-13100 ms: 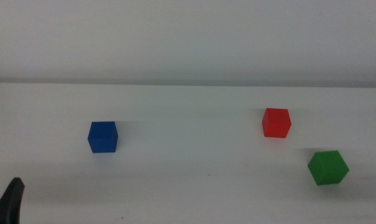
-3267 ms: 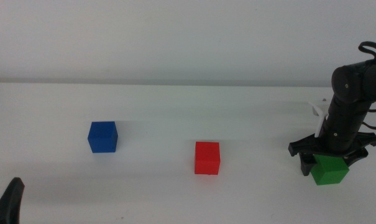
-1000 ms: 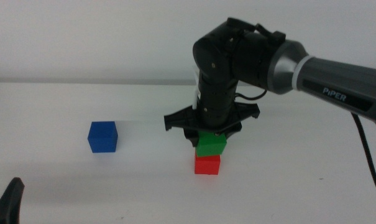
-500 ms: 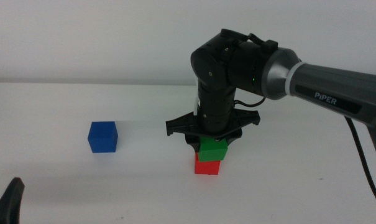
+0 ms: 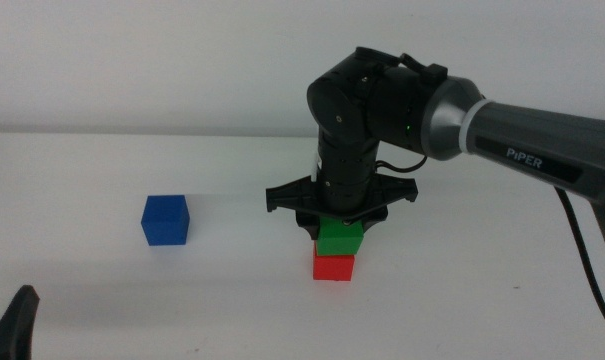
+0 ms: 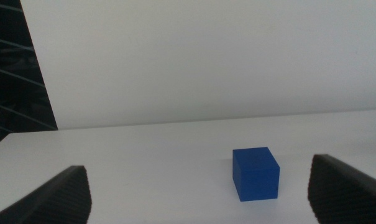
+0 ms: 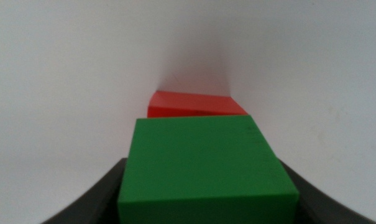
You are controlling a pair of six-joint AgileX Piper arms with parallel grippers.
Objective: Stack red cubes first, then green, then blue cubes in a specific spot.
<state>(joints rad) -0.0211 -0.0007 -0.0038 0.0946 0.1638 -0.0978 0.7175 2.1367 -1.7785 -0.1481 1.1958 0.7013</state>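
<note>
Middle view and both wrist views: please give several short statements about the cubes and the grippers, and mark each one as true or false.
1. The green cube sits on top of the red cube. True.
2. The blue cube is part of the stack. False: it stands alone on the table, apart from the stack on its right.
3. The right gripper is around the green cube. True.
4. The left gripper is shut on the blue cube. False: its jaws are wide open, and the blue cube lies ahead of them, untouched.
5. The red cube is held in the air. False: it rests on the table.
</note>
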